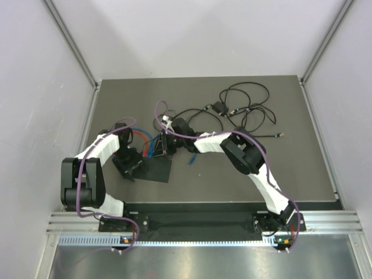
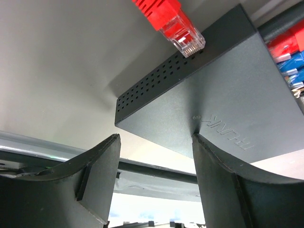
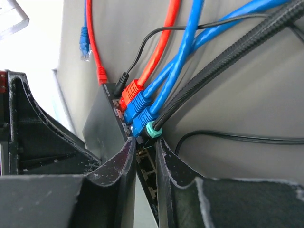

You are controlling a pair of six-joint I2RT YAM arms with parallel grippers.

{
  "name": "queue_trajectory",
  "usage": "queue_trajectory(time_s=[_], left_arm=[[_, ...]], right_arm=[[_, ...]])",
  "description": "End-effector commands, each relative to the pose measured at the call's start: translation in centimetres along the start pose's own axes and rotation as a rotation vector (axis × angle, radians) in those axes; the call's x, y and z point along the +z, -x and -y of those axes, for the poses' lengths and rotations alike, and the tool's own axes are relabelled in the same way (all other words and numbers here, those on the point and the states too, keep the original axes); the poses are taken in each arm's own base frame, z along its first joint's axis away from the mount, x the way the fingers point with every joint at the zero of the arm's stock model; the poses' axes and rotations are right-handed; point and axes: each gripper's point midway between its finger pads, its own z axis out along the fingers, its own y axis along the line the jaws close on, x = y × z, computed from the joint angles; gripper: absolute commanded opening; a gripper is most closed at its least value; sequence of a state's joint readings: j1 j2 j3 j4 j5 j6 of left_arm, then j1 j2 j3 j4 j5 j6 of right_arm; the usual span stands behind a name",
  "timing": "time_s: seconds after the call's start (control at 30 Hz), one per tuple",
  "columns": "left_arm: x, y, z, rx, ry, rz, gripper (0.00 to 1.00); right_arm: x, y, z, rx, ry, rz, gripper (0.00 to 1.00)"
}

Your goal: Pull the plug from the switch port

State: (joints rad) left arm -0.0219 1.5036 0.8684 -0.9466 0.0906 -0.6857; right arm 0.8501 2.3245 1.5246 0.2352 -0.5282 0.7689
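Network switch: left gripper part open astride its corner, gap beside one finger. Only the right wrist shows the switch port row with teal-collared plug; right gripper nearly closed beside it, grip indeterminate.

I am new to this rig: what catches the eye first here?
Red and blue cables crowd into one edge of the black switch, left of the table's centre. The right hand sits at a teal-collared plug; a loose red plug lies at the switch's corner, before the left hand.
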Motion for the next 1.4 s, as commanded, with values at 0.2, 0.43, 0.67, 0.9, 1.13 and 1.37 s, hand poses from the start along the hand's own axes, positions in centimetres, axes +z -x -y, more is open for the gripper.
queue_trajectory(time_s=[0.2,0.43,0.67,0.9,1.13,1.37], left_arm=[[2.2,-0.9,-4.2,0.015,0.229,-0.009,0.67],[2.1,-1.1,-4.2,0.014,0.231,-0.007,0.67],[2.1,-1.0,-4.1,0.017,0.221,-0.003,0.67],[2.0,-1.0,-3.9,0.023,0.21,0.002,0.67],[1.8,-0.9,-3.8,0.024,0.203,0.01,0.67],[1.9,-0.9,-3.7,0.029,0.202,0.009,0.67]], right_arm=[[-3.2,11.2,-1.1,0.34,0.233,0.293,0.0],[-4.0,12.8,0.9,0.037,-0.018,0.31,0.0],[-3.5,9.8,-1.3,-0.132,0.015,0.217,0.0],[-2.0,6.7,-1.8,0.091,0.278,0.08,0.22],[-1.5,5.2,-0.4,0.113,0.243,0.025,0.39],[-1.7,4.6,-0.8,0.058,0.205,-0.009,0.38]])
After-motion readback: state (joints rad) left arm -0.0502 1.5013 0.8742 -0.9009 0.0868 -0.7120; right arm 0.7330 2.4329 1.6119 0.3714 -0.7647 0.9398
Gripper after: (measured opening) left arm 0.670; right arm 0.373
